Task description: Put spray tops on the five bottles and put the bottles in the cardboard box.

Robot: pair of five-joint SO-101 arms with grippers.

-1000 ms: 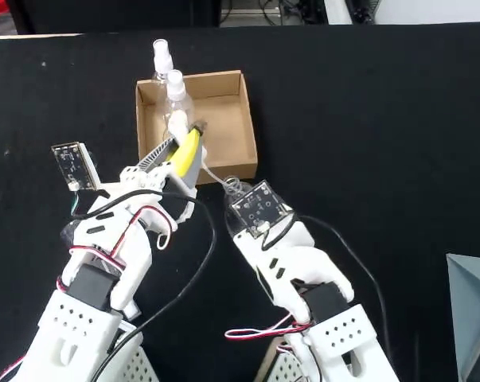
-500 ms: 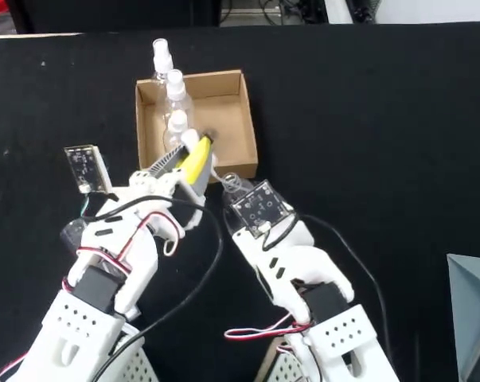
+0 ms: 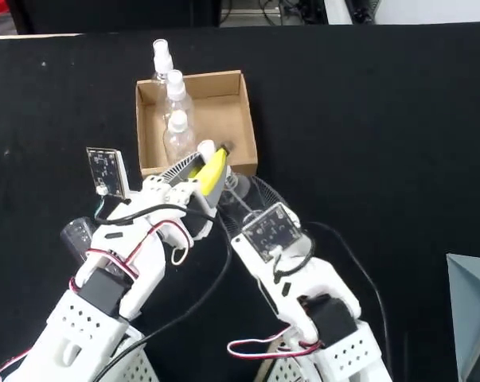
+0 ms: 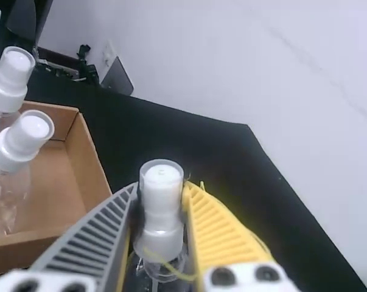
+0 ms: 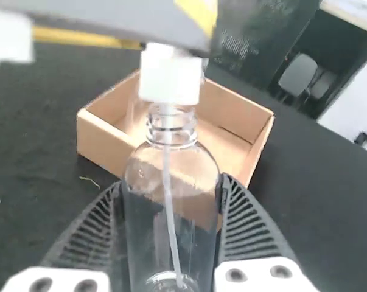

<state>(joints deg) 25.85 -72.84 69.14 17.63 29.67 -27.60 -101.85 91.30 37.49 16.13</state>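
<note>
The left gripper [image 4: 160, 198] was clamped on a white spray top [image 4: 160, 179], held just above the threaded neck of a clear bottle [image 5: 153, 201], with its tube hanging inside. The right gripper [image 5: 171, 185] pinched that bottle upright, neck up, just beside the cardboard box [image 3: 233, 103] on the black table [image 3: 367, 119]. A white wall [image 4: 232, 61] stood behind.

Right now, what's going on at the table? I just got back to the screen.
The left gripper is shut on a white spray top and holds it over the neck of a clear bottle. The right gripper clamps that bottle just in front of the cardboard box. The top's tube already runs down inside the bottle, but the top is not yet seated on the threads. Two capped bottles stand in the box. A third bottle is at its far edge; I cannot tell if it is inside.
</note>
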